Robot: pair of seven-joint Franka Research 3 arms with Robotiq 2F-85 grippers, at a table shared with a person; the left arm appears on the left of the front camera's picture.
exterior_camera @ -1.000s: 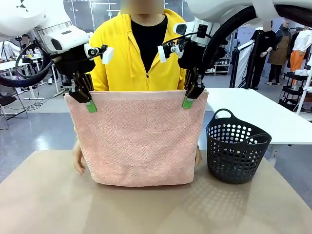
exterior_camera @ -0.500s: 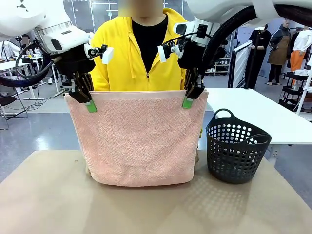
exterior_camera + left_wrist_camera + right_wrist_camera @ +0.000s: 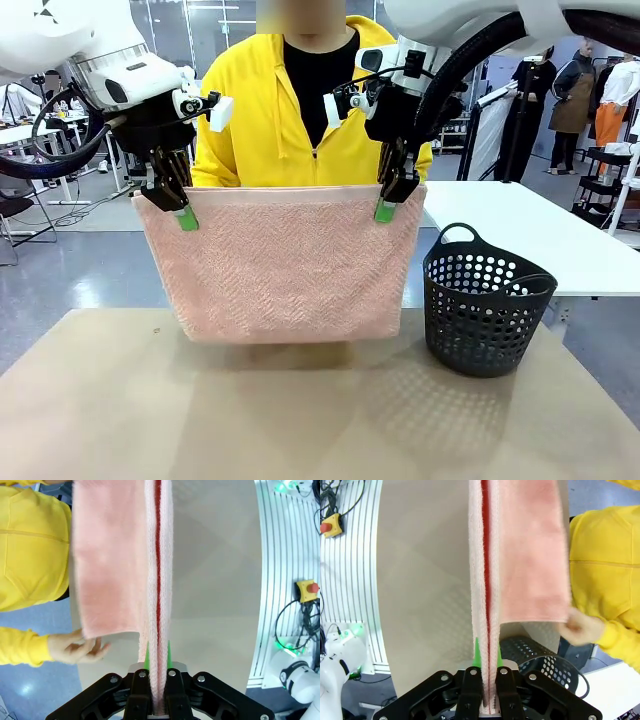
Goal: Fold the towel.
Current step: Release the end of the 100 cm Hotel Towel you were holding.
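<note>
Above the table (image 3: 100,400), the towel (image 3: 285,265) hangs, its lower edge clear.

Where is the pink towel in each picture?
Front view: the towel hangs in the middle, its top corners pinched by the left gripper and the right gripper.
Left wrist view: the towel runs up the middle from the bottom edge.
Right wrist view: the towel also runs up the middle.
Shared landmark: the person's yellow jacket, beyond the towel.
</note>
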